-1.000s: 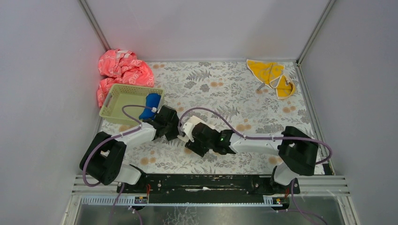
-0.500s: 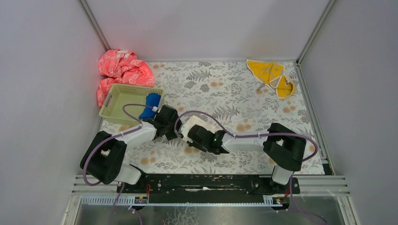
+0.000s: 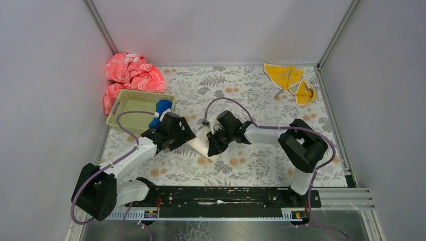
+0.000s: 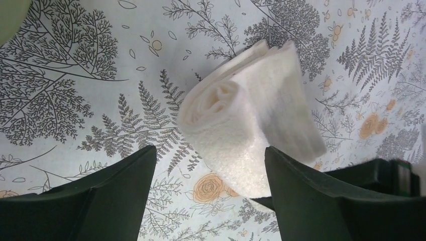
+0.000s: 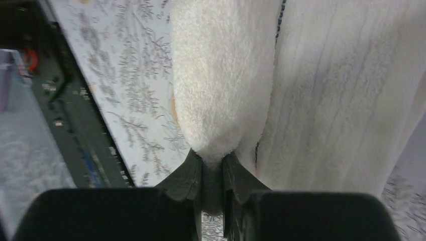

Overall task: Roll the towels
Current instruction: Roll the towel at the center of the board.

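Observation:
The cream-white towel (image 4: 246, 120) lies as a loose roll on the floral mat, its spiral end facing the left wrist camera. My left gripper (image 4: 210, 153) stands open around its near end, with the fingers (image 4: 120, 201) apart from the cloth. My right gripper (image 5: 213, 160) is shut on a fold of the cream-white towel (image 5: 226, 75). From above, the white towel (image 3: 200, 143) sits between the left gripper (image 3: 187, 136) and the right gripper (image 3: 212, 146). The blue towel (image 3: 162, 107), rolled, rests at the right end of the basket. The yellow-orange towel (image 3: 290, 80) lies crumpled at the far right.
A pale green basket (image 3: 131, 107) stands at the left of the mat, and a pink-red patterned cloth (image 3: 131, 75) is heaped behind it. Grey walls close in the mat on three sides. The black base rail (image 3: 221, 195) runs along the near edge.
The left gripper has opened and let go of the white roll. The right gripper swung round to the roll's right side and closed on a fold of it.

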